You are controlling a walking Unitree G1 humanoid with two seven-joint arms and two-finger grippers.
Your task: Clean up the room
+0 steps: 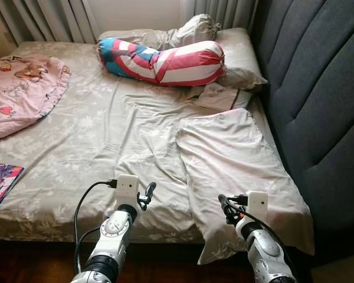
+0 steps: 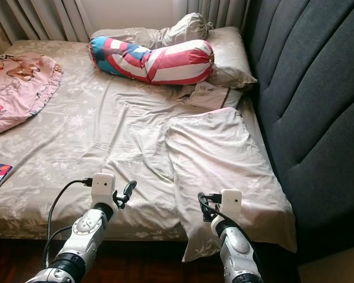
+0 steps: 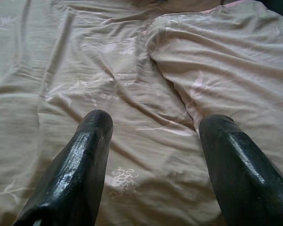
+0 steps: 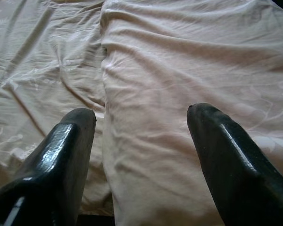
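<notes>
A beige floral pillowcase (image 1: 239,168) lies loose on the near right of the bed (image 1: 94,141), its lower end hanging over the front edge. My right gripper (image 4: 141,117) is open just above that pillowcase's near end. My left gripper (image 3: 153,122) is open over the wrinkled sheet, left of the pillowcase's edge (image 3: 217,61). A red, white and blue striped bolster (image 1: 162,61) lies across the head of the bed. A crumpled pink blanket (image 1: 23,91) sits at the far left. A colourful book (image 1: 1,181) lies at the left front edge.
A dark grey padded headboard (image 1: 318,100) runs along the right side. Beige pillows (image 1: 239,59) and a bunched cloth (image 1: 194,28) are stacked behind the bolster. Curtains (image 1: 47,17) hang at the back. Dark wooden floor (image 1: 35,259) shows below the bed's front edge.
</notes>
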